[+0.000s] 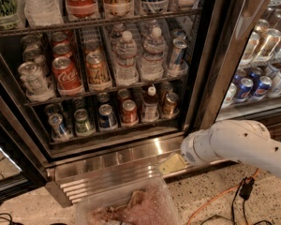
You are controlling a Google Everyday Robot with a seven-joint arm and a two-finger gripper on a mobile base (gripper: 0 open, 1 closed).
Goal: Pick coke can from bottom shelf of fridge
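Red aluminium under a silver lid marks the coke can (pixel 129 112), which is found upright in the front row of the bottom shelf (pixel 113 129), roughly at the middle of the fridge (pixel 131 150). It is flanked by a blue can (pixel 106 116) just to its left and a little bottle (pixel 150 105) just to its right, so little room is left at either side. A straight approach from the near side, over the thin front rail, is judged to be called for. The drinks are lined up along the near edge of the rack, presumably so that each can be taken from the front.

The gripper (pixel 172 163) is seen low and to the right of the can, in front of the steel base under the shelf, well apart from the can and below its level. Whether it is open or closed cannot be told. The white arm (pixel 243 142) is seen extending from the right edge.

The grasp is judged not yet begun: the gripper would have to be raised, carried left and taken farther in. A bigger red can (pixel 65 74) on the rack above is not to be mistaken for the target, and a knock to the neighbouring bottle is the likeliest risk.
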